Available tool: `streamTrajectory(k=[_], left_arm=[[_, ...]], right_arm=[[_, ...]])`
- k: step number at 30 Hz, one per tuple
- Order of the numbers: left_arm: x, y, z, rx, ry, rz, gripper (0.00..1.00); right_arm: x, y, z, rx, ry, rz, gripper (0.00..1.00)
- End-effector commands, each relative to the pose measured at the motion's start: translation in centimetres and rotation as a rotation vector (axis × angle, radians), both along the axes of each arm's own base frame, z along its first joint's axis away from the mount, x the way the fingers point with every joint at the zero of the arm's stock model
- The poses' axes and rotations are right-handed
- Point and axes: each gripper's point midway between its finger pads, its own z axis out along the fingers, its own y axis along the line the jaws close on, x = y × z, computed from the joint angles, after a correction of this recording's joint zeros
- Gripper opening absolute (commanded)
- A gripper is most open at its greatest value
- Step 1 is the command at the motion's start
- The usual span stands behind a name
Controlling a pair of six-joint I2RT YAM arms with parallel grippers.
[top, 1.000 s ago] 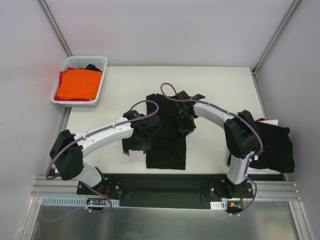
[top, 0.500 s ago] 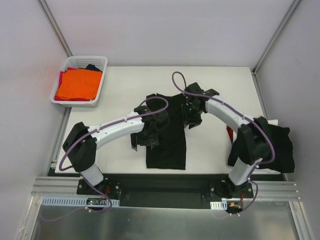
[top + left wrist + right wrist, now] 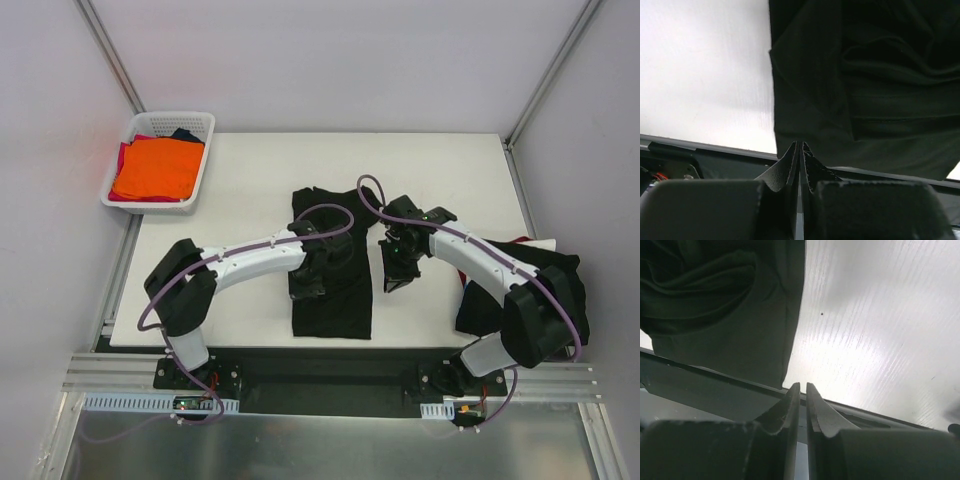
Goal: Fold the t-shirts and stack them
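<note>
A black t-shirt (image 3: 345, 300) lies in the middle of the white table (image 3: 240, 190), folded into a narrow strip with its collar end away from me. My left gripper (image 3: 312, 280) hovers over its left half, shut, with nothing seen between the fingers. In the left wrist view my left gripper (image 3: 800, 145) points at the black t-shirt (image 3: 880, 100) near its hem. My right gripper (image 3: 393, 275) is just off the shirt's right edge. The right wrist view shows my right gripper (image 3: 803, 386) empty, a slim gap between its fingers, over bare table beside the black t-shirt (image 3: 725, 315).
A white lattice basket (image 3: 205, 125) at the far left corner holds a folded orange t-shirt (image 3: 155, 167) on top of others. A heap of black t-shirts (image 3: 545, 290) hangs over the table's right edge beside the right arm's base.
The left arm swung right over the shirt and its jaws shut. The right arm slid off the shirt to its right side and narrowed its jaws. The left sleeve now lies folded inward.
</note>
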Motion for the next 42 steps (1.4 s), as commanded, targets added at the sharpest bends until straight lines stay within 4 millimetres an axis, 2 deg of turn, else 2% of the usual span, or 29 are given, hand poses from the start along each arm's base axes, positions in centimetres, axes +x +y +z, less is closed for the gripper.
streamTrajectory(k=[1,2,3,6,9,14,17,20,23,28,36,42], left_arm=[[-0.6,-1.4,-0.9,-0.016,0.018,-0.009,0.04],[-0.6,-1.7,-1.0,-0.019,0.019,-0.01,0.12],[-0.6,-2.2,-0.8,-0.028,0.011,-0.023,0.28],[-0.4,-3.1,-0.8,-0.03,-0.001,-0.046,0.48],[0.6,-3.5,-0.1,-0.034,-0.04,-0.072,0.53],[1.4,-3.8,0.9,-0.028,-0.067,-0.094,0.72],[2.0,-3.9,1.5,-0.014,-0.091,-0.095,0.76],[3.4,-3.2,2.4,0.026,-0.137,-0.065,0.74],[3.9,-1.8,1.6,0.062,-0.103,-0.017,0.73],[4.8,-1.0,0.8,0.044,-0.094,0.028,0.71],[4.3,-1.2,-1.2,0.007,-0.033,0.023,0.7],[3.5,-1.5,-1.4,-0.024,-0.016,0.026,0.69]], right_arm=[[-0.6,-0.7,0.6,-0.007,-0.011,0.0,0.13],[-0.8,-0.7,0.6,-0.011,-0.008,0.008,0.13],[-0.8,-0.8,0.4,-0.016,-0.004,0.01,0.13],[-0.7,-1.0,0.4,-0.024,-0.006,0.018,0.13],[-0.7,-1.0,0.4,-0.028,-0.007,0.025,0.13],[-0.7,-1.1,0.3,-0.035,-0.006,0.027,0.13],[-0.7,-1.2,0.3,-0.038,-0.012,0.025,0.13],[-0.7,-1.3,0.3,-0.041,-0.012,0.026,0.13],[-0.8,-1.4,0.2,-0.046,-0.01,0.027,0.13],[-0.9,-1.6,0.2,-0.053,-0.01,0.023,0.13],[-1.2,-1.9,0.0,-0.064,-0.007,0.015,0.13],[-1.2,-2.0,-0.2,-0.071,-0.007,0.013,0.14]])
